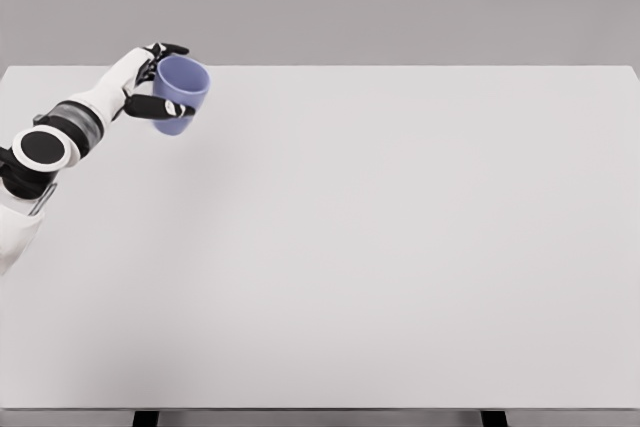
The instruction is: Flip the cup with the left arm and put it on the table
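Left hand (150, 77) grips the blue cup (180, 95) tilted, mouth upward, above the worktop's (400, 247) far-left corner; flip looks nearly done, next comes lowering it upright.

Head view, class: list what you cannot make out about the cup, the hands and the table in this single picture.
- Cup base: whether it touches the table cannot be told from the head view.
- Cup's far side: hidden by the left hand and its fingers.
- Left arm: cut off by the picture's left edge.
- Right arm: out of view.
- Table legs: cut off at the bottom edge.
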Robot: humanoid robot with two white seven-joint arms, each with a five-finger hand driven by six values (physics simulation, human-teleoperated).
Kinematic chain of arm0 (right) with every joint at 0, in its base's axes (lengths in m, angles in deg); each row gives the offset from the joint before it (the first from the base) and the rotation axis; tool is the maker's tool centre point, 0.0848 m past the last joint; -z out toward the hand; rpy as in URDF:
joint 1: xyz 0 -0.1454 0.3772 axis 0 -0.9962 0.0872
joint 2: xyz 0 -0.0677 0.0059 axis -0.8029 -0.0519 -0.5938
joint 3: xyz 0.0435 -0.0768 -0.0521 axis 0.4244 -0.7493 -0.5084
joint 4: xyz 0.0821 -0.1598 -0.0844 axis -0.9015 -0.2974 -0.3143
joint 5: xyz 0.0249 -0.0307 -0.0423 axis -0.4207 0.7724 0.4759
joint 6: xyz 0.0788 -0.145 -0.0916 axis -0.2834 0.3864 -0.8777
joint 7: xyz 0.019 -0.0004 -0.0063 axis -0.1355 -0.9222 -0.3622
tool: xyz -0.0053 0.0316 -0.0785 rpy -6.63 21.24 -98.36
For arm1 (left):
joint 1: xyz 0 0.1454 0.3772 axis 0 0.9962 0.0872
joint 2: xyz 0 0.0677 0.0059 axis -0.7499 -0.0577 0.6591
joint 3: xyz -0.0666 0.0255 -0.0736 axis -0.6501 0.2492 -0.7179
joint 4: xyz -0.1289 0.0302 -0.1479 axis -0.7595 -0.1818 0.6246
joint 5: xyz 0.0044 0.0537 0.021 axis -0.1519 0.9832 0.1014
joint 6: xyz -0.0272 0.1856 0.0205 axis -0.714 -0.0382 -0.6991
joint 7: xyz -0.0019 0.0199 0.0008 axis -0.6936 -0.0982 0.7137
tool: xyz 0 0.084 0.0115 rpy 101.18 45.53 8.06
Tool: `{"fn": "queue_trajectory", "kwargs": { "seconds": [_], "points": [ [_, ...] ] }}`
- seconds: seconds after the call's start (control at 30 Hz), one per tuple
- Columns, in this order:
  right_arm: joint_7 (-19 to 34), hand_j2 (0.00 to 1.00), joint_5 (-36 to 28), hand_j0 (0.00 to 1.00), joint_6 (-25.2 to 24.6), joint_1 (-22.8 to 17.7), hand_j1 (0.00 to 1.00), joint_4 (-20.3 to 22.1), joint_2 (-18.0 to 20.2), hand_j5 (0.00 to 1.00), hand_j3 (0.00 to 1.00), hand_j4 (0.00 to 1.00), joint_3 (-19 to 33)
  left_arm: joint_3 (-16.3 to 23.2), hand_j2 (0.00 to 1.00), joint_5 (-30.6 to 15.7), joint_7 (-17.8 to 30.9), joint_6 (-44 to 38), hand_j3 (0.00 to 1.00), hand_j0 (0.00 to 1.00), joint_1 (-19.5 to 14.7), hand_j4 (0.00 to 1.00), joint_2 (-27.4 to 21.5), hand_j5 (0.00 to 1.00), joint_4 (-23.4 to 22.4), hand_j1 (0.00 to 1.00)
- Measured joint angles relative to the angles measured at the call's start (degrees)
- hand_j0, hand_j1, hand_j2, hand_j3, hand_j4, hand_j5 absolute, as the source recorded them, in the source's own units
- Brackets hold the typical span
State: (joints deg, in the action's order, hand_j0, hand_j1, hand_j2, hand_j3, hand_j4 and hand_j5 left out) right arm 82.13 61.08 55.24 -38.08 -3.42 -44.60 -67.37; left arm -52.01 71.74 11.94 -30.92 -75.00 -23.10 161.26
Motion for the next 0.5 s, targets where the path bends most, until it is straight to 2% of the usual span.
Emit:
{"fn": "queue_trajectory", "kwargs": {
  "seconds": [0.37,0.4,0.43,0.47,0.5],
  "points": [
    [0.00,1.00,0.00,1.00,0.00,0.00,1.00,0.00,0.00,1.00,1.00,1.00,0.00,-2.51,0.84,-1.15,0.00,5.30,0.84,0.84,3.16,0.84,2.38,0.84,-3.05,0.84],
    [0.00,1.00,0.00,1.00,0.00,0.00,1.00,0.00,0.00,1.00,1.00,1.00,0.00,-2.59,0.85,-1.16,0.00,5.63,0.85,0.85,3.25,0.85,2.45,0.85,-3.20,0.85],
    [0.00,1.00,0.00,1.00,0.00,0.00,1.00,0.00,0.00,1.00,1.00,1.00,0.00,-2.65,0.96,-1.14,0.00,5.93,0.96,0.96,3.25,0.96,2.51,0.96,-3.31,0.96],
    [0.00,1.00,0.00,1.00,0.00,0.00,1.00,0.00,0.00,1.00,1.00,1.00,0.00,-2.69,1.00,-1.12,0.00,6.15,1.00,1.00,3.60,1.00,2.54,1.00,-3.39,1.00],
    [0.00,1.00,0.00,1.00,0.00,0.00,1.00,0.00,0.00,1.00,1.00,1.00,0.00,-2.71,1.00,-1.09,0.00,6.32,1.00,1.00,3.60,1.00,2.54,1.00,-3.45,1.00]
  ]
}}
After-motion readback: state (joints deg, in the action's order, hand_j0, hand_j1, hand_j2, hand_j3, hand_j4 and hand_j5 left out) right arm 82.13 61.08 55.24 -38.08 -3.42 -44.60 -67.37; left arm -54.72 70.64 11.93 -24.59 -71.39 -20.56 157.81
